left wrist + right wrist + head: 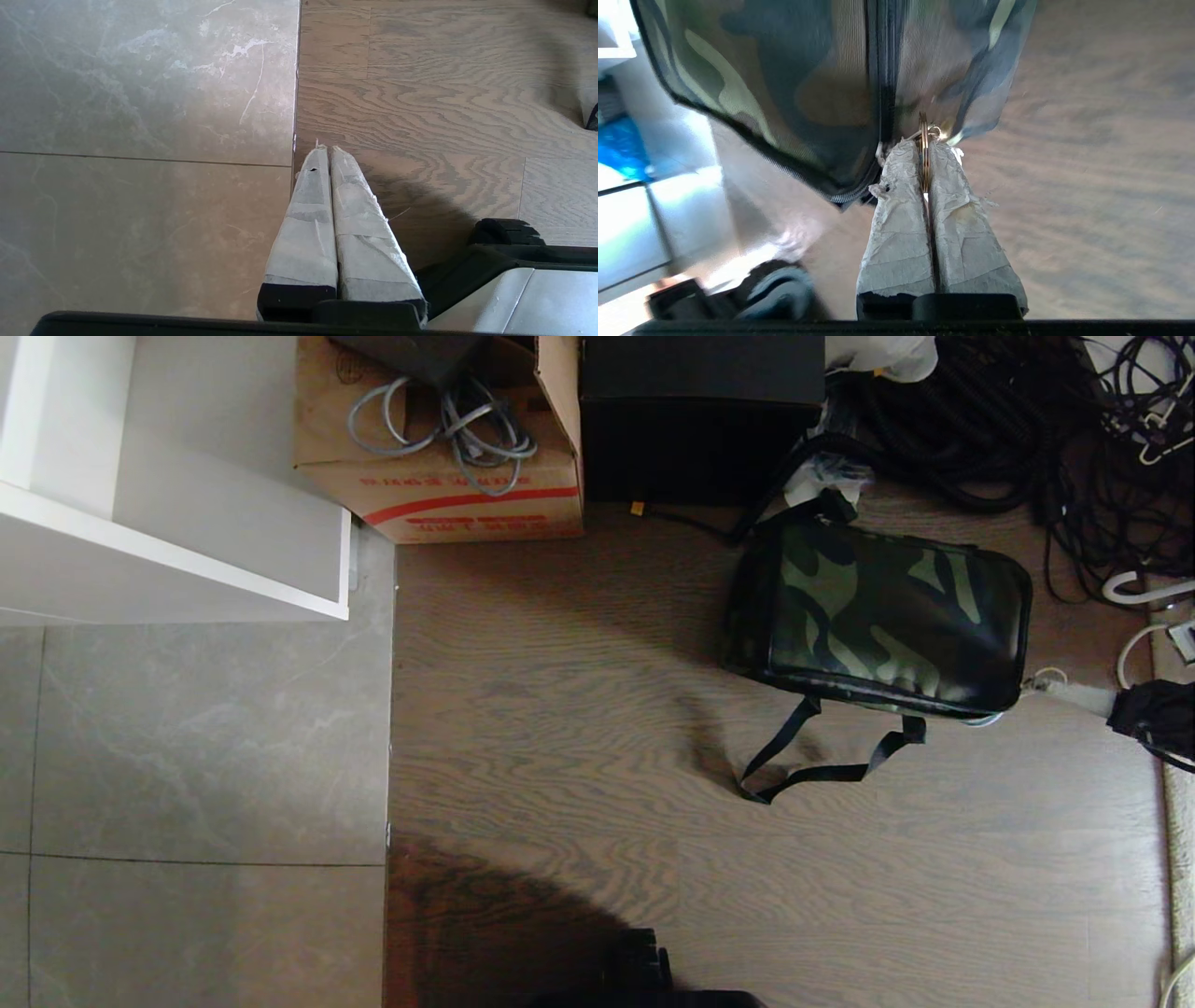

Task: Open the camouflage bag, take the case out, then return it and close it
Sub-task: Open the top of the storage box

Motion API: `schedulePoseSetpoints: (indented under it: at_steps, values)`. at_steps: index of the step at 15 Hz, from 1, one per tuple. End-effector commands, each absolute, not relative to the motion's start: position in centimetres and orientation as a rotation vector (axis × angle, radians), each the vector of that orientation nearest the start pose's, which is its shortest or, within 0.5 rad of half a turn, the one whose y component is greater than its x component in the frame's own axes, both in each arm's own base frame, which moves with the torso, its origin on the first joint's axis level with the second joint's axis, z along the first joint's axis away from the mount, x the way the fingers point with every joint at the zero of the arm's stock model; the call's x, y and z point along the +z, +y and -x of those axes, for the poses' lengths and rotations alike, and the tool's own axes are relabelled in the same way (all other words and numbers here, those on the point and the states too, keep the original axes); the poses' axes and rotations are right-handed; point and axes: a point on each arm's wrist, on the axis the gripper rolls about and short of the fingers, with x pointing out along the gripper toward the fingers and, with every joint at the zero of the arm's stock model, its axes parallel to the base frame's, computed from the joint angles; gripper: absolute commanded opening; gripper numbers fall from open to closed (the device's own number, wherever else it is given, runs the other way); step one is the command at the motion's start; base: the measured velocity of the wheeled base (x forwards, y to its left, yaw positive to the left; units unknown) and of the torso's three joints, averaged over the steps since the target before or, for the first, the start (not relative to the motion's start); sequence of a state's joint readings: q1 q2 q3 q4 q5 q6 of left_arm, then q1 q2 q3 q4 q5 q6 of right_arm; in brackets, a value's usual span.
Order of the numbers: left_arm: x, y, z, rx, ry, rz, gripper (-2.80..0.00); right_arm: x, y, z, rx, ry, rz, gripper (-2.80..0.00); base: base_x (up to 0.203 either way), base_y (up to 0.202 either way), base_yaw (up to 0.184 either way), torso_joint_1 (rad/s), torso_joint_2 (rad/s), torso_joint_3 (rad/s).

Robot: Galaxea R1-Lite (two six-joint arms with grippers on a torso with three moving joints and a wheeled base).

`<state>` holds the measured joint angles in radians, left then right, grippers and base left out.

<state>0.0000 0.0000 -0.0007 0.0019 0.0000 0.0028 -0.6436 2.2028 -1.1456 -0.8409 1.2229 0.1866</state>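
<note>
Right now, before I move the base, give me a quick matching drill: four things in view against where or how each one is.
Things:
1. camouflage bag
2. cardboard box
3. right gripper
4. left gripper

States:
A. shut on a metal ring at the bag's zipper
B. holds grey coiled cables
C. shut on nothing, above the floor seam
D. lying on the wood floor, straps loose

Pairs: 1-D, 2-B, 3-A, 4-C
</note>
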Motion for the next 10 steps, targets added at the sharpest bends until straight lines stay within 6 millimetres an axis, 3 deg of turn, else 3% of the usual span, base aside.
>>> schedulePoseSetpoints:
  at_steps: [1, 5, 10]
  values:
    - [7.5, 0.0, 2.3, 0.0, 0.002, -0.003, -2.8, 10.9, -23.1, -34.3, 0.578, 0.187, -0.358, -2.8, 0.0, 0.0, 0.0, 0.0, 0.0, 0.0]
    - [7.6, 0.0, 2.3, 0.0, 0.0, -0.003, -2.8, 10.7, -23.7, -34.0, 0.573, 0.165, -0.286, -2.8, 0.0, 0.0, 0.0, 0.0, 0.0, 0.0]
    - [7.5, 0.0, 2.3, 0.0, 0.001, -0.003, -2.8, 10.3, -24.6, -32.9, 0.725, 0.212, -0.416, -2.8, 0.0, 0.0, 0.0, 0.0, 0.0, 0.0]
